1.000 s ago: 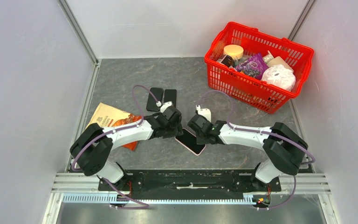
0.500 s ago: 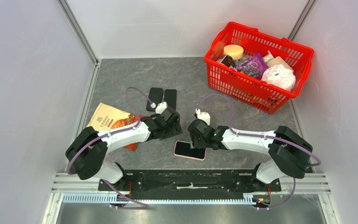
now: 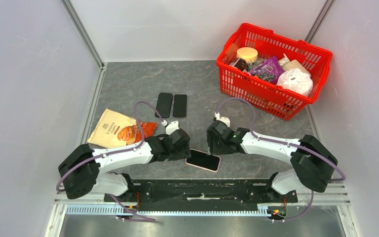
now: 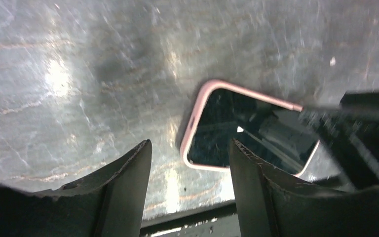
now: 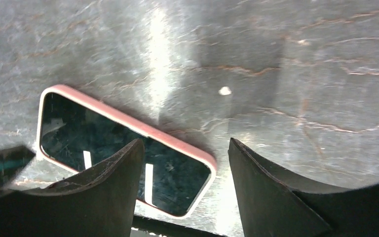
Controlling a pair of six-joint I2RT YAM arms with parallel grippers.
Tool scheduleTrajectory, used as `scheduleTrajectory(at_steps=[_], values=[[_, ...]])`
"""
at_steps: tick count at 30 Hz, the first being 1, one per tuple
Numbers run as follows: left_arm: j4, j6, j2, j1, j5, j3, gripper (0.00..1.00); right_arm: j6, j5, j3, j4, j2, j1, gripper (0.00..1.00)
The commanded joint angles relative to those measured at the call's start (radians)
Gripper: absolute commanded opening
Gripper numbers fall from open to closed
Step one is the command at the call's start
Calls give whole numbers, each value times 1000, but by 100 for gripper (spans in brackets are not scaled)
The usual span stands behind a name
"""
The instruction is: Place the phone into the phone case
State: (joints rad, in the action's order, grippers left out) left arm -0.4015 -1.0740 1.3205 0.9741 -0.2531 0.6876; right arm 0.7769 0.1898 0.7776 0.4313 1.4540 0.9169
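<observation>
- The table [image 3: 143,84] now carries everything. A second ago the phone lay between my two claws at an angle - now it lies straighter on the grey top, near my bases.
- The red basket [image 3: 256,94] of groceries sits at the far right corner as it did before, and has no part in this.
- My arms have not drawn clear: my claws still hang close by the phone, one at either end.
- The chips bag [image 3: 111,129] on the left lies more exposed now that my left arm has swung off it.
- My left claw [image 4: 190,148] hangs wide open just beside the phone's short end, with nothing in it.
- My right claw [image 5: 185,145] was pinched on the phone a second ago. Now its jaws stand well apart above the other end, empty.
- The phone [image 4: 246,131] lies screen up, with the pink case [image 5: 128,123] showing as an even rim all round the dark glass. I judge it seated, so letting go looks like part of the work and not a slip. I cannot tell from here whether every corner is pressed home.
- Two dark slabs [image 3: 171,105] lie side by side further back - phones or cases, I cannot say - and they have not shifted.
</observation>
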Motion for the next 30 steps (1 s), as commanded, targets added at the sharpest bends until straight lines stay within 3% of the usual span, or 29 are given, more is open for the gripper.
scheduleTrajectory(at_steps=[1,4,6,9,15,21,30], values=[[-41,52,-61,79,3,-11,61,-31,-25,20,66,-39,-75,71],[-51,42,-54,135,14,-13,52,-55,-42,39,70,1,-102,71],[-40,19,-38,166,18,-17,41,-63,-67,42,64,25,-103,69],[0,1,-10,188,30,-26,31,-59,-99,27,49,38,-102,63],[56,-16,34,200,48,-29,20,-34,-117,-19,43,31,-101,48],[74,-22,92,177,5,-21,18,-15,-128,-57,42,19,-76,44],[109,129,179,-16,25,73,17,75,-131,-97,30,-31,50,43]])
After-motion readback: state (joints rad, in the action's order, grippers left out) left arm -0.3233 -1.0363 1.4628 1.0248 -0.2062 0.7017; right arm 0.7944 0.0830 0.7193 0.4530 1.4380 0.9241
